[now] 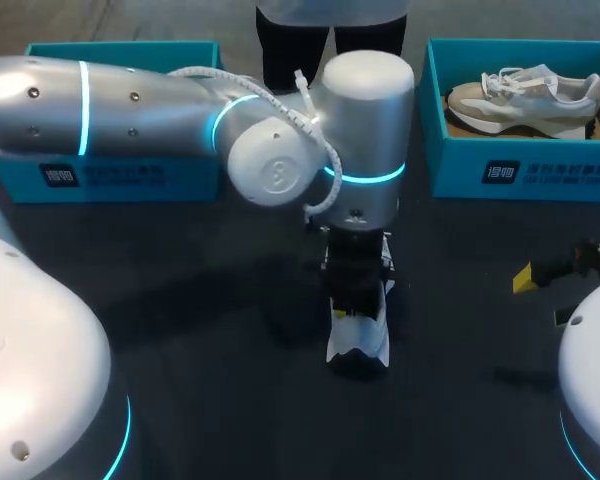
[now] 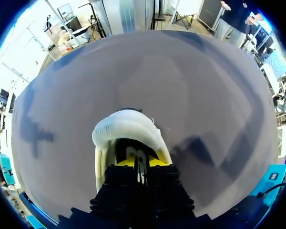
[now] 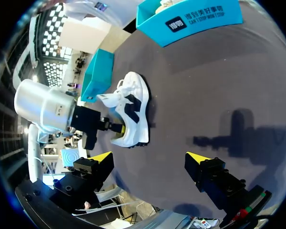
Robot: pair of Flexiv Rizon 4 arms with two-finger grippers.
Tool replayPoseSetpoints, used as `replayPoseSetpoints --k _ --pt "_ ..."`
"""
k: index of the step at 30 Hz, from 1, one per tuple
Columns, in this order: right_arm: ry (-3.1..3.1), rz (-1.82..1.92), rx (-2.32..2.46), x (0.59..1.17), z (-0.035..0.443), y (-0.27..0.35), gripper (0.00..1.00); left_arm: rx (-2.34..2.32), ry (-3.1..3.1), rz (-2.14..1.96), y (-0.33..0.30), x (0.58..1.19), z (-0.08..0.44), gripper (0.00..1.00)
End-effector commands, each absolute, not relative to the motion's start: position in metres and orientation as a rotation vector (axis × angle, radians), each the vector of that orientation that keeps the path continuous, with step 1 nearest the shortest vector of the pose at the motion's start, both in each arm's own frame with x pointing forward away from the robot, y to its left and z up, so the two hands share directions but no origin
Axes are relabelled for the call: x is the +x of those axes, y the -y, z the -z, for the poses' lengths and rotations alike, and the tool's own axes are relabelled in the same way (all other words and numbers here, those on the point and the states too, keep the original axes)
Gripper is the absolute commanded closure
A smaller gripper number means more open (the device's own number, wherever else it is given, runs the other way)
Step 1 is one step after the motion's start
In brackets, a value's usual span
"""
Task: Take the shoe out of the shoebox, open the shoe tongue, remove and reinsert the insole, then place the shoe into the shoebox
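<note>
Currently my left end effector (image 2: 137, 161) sits at the heel opening of the white-and-black sneaker (image 1: 360, 340) mid-bench; it is clenched on the heel. My right end effector (image 3: 149, 157) hangs released near the bench's (image 1: 180, 300) right edge, well apart from the sneaker. Along the far edge stand the left shoebox (image 1: 130, 175) and the right shoebox (image 1: 520, 170), the latter holding a beige sneaker (image 1: 525, 100).

Robotics lab: silver robot arm (image 1: 130, 100) over a dark table (image 1: 180, 300) with teal shoeboxes (image 1: 540, 172).
</note>
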State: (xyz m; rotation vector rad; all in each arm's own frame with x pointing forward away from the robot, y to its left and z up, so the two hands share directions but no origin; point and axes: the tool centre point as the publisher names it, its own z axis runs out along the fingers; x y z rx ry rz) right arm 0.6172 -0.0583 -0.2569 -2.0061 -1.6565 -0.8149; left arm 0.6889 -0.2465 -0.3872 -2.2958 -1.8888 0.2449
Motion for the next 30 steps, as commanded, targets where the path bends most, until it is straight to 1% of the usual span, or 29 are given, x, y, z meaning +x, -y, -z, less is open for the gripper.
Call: replayPoseSetpoints --k 1,9,11,13,15,25,30 --pt "1.656 0.813 -2.01 0.616 0.256 0.058 0.0 -2.288 1.883 -0.249 0.252 0.683 0.402 0.91" --pt "1.656 0.813 -2.01 0.616 0.256 0.058 0.0 -2.277 1.87 -0.256 0.253 0.671 0.422 0.9" --pt "1.656 0.813 -2.01 0.616 0.256 0.058 0.0 -2.28 1.864 -0.26 0.254 0.669 0.428 0.91" --pt "1.656 0.813 -2.01 0.616 0.256 0.058 0.0 -2.277 1.869 -0.268 0.254 0.668 0.431 0.96" --pt "1.656 0.813 -2.01 0.616 0.256 0.058 0.0 -2.279 1.87 -0.267 0.254 0.667 0.432 0.96" --pt "1.656 0.813 -2.01 0.616 0.256 0.058 0.0 -2.292 1.933 -0.312 0.267 0.683 0.409 0.92" --pt "1.656 0.813 -2.01 0.616 0.256 0.058 0.0 -2.299 1.943 -0.32 0.269 0.688 0.399 0.87"
